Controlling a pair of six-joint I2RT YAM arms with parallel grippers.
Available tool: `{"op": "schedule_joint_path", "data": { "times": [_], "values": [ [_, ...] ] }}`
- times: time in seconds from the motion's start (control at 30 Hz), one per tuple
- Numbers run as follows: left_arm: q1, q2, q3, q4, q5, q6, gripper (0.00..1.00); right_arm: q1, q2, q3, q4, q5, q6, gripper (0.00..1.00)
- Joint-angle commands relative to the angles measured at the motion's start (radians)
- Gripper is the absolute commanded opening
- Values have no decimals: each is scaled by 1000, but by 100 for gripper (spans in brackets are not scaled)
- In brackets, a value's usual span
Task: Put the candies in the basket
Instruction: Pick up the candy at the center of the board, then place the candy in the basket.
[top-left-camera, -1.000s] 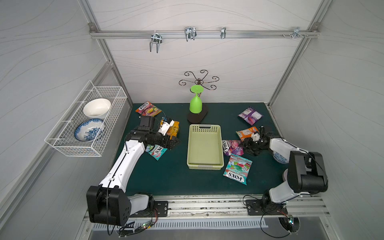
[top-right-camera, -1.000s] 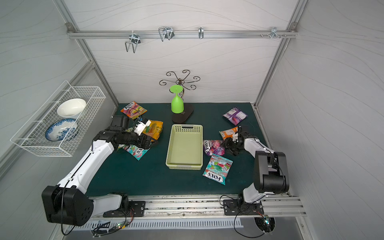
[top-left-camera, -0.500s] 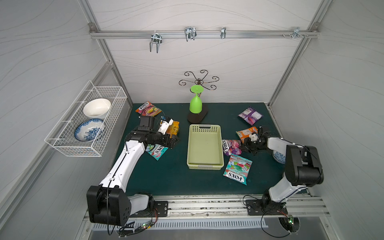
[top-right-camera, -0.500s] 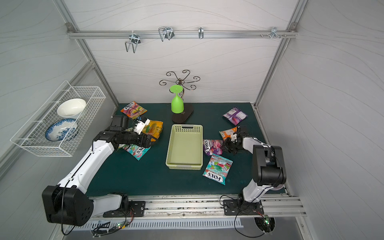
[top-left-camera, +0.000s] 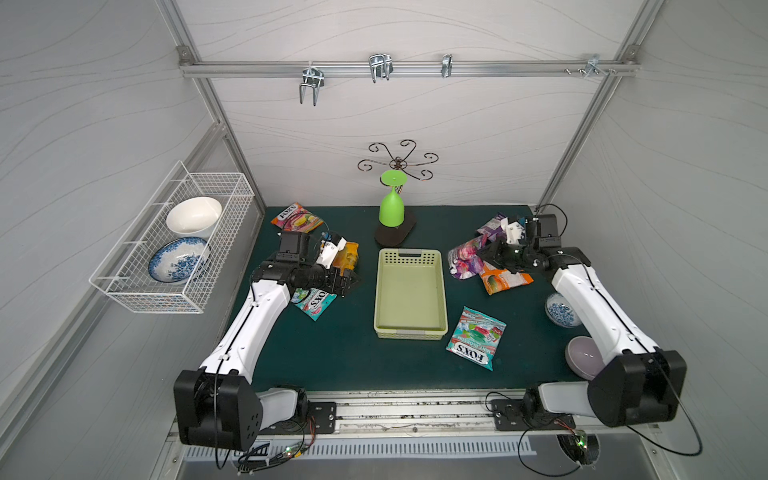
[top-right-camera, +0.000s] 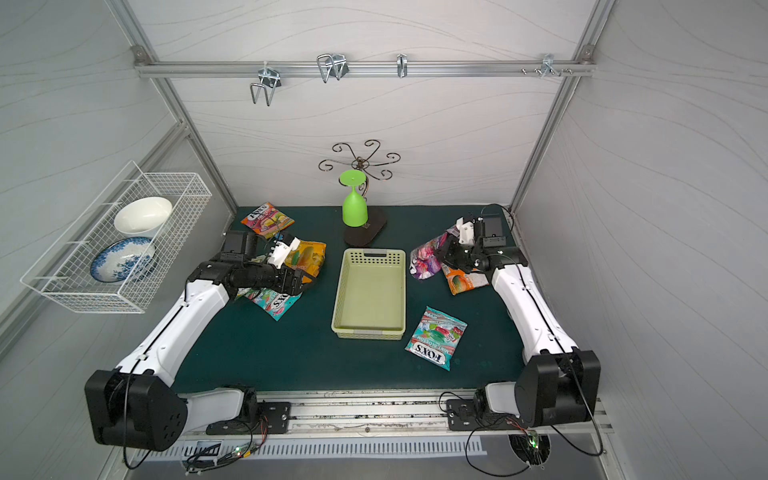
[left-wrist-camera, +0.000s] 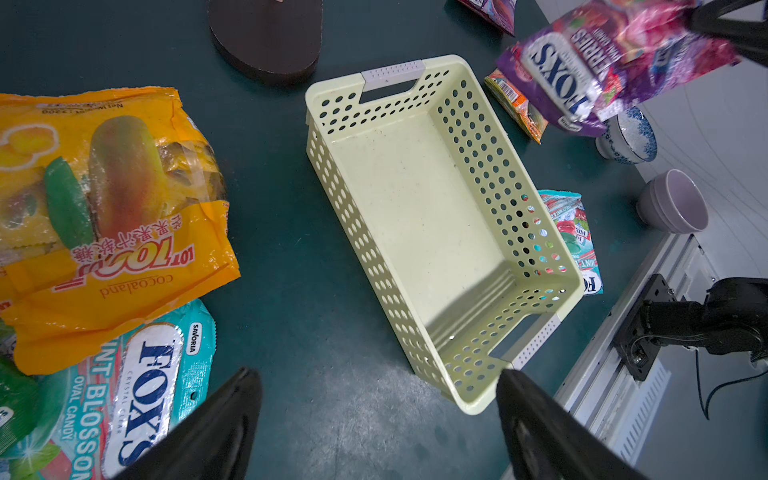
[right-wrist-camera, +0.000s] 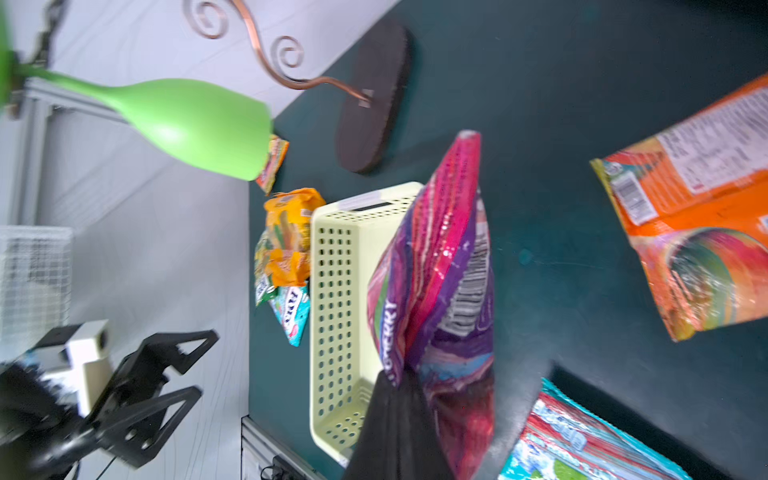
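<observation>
Right gripper pinched tight on the purple candy bag, held up just right of the basket. Left gripper spread wide just left of the basket, beside the yellow bag and teal bag lying on the table.

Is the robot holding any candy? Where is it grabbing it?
Yes. The right claw is shut on the purple candy bag, pinching one end of it. The left claw is open and empty.
</observation>
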Motion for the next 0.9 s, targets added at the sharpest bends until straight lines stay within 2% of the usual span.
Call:
{"op": "schedule_joint_path", "data": {
  "times": [0.0, 0.2, 0.43, 0.6, 0.87],
  "values": [
    [-3, -6, 34, 30, 0, -6, 93, 42, -31, 54, -47, 16, 34, 0],
    [-1, -15, 37, 28, -24, -14, 93, 178, -18, 62, 65, 60, 153, 0],
    [-1, -30, 36, 24, -29, -16, 93, 350, 140, 70, 183, 156, 219, 0],
    [-2, -40, 23, 39, -17, -22, 93, 406, 268, 88, 276, 194, 260, 0],
    [-2, -45, 28, 34, -16, -23, 93, 425, 412, 108, 416, 202, 338, 0]
  ]
}}
